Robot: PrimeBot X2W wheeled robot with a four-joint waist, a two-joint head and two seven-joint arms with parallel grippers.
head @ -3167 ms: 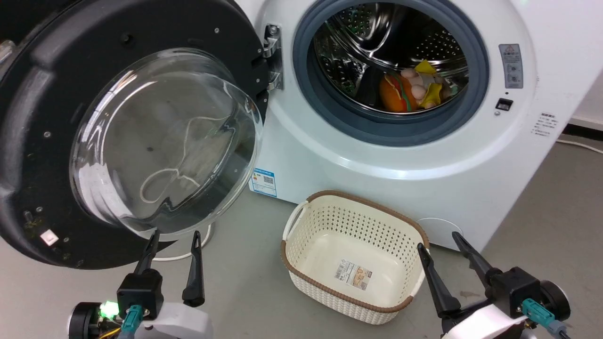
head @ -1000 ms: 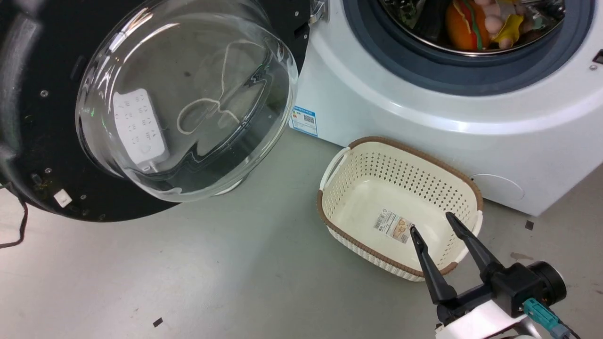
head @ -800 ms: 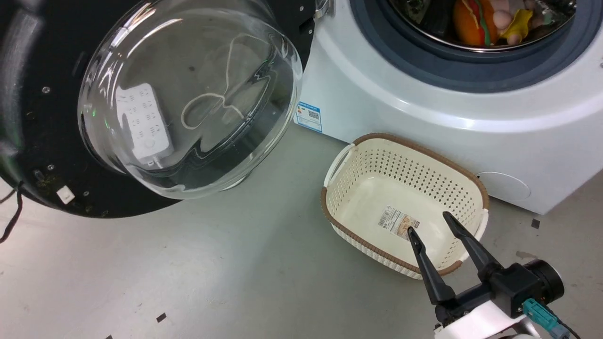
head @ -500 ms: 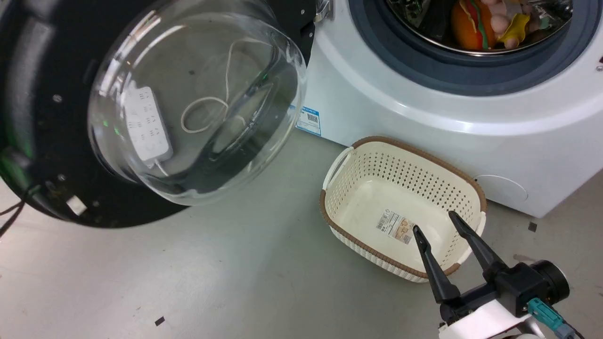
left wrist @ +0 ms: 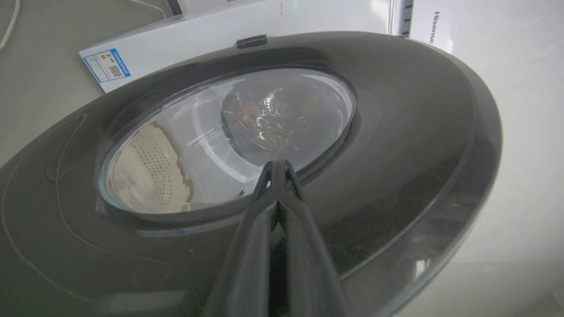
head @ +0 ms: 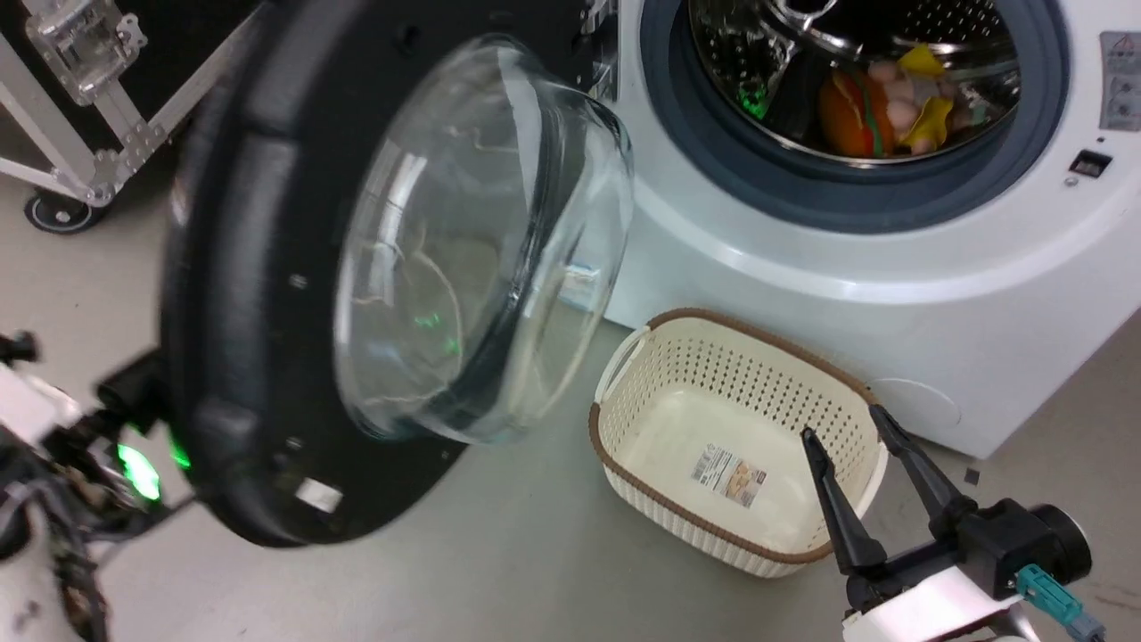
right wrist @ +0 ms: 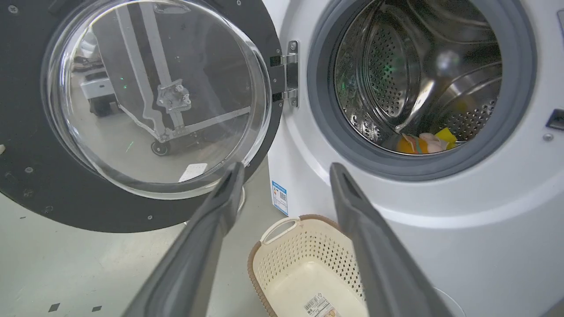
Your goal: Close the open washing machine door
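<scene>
The washing machine door (head: 392, 267) stands partway round on its hinge (right wrist: 288, 72). Its glass bowl is turned toward the drum opening (head: 847, 107) but is well apart from it, so the door is neither shut nor latched. The left gripper (left wrist: 277, 166), fingers pressed together, sets its tips at the window's rim on the door's outer face, apparently to push. By my reckoning the rest of the swing and the final press home are left to do. The right gripper (head: 842, 424) hovers over the basket (head: 677, 530) on the floor before the machine, fingers apart and empty.
</scene>
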